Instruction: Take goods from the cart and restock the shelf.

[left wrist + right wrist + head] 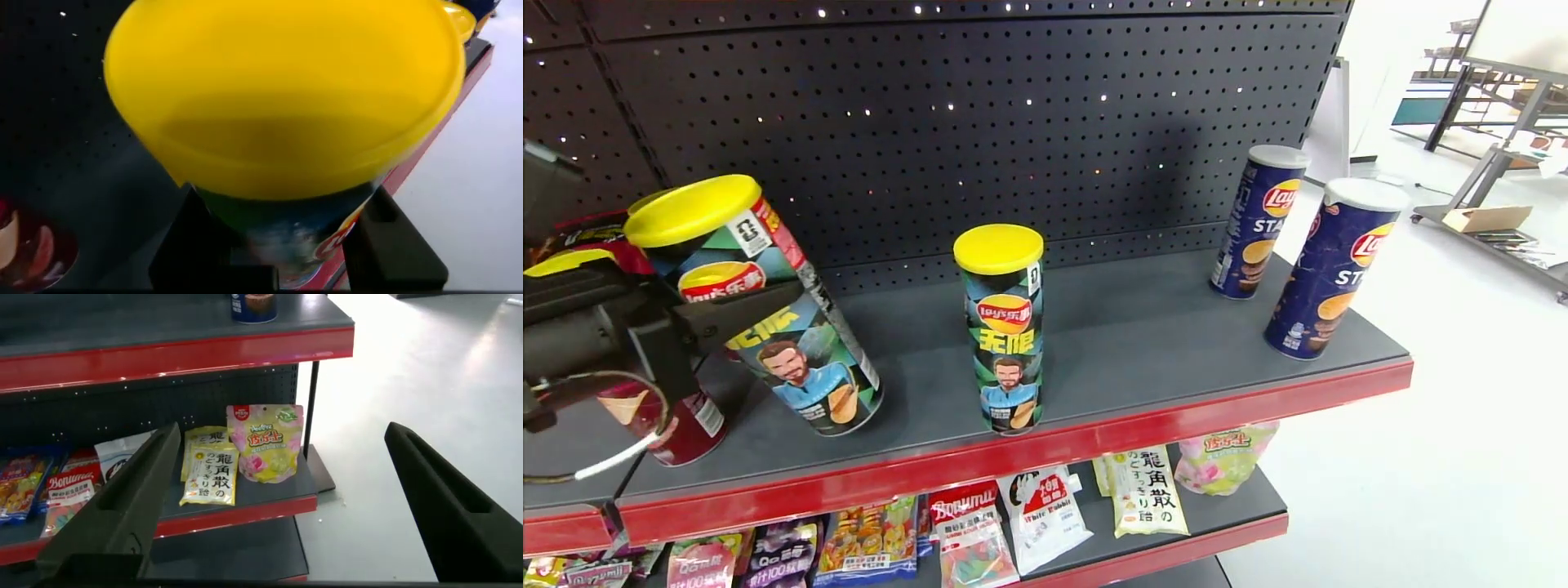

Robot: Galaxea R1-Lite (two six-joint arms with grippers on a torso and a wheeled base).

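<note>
Tilted can (pixel 805 371), lid leftward, maybe grounded.

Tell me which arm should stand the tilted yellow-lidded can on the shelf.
Left. The left pincer is shut on the can at the shelf; the right pincer is open, empty, facing the lower shelf.

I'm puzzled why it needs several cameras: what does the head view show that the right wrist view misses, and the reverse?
Head view only: the left gripper shut on a tilted can with a yellow lid, and an upright can like it. Right wrist view only: the right gripper, open and empty. Both: the yellow bag and pink bag on the lower shelf, plus the nearer blue can.
</note>
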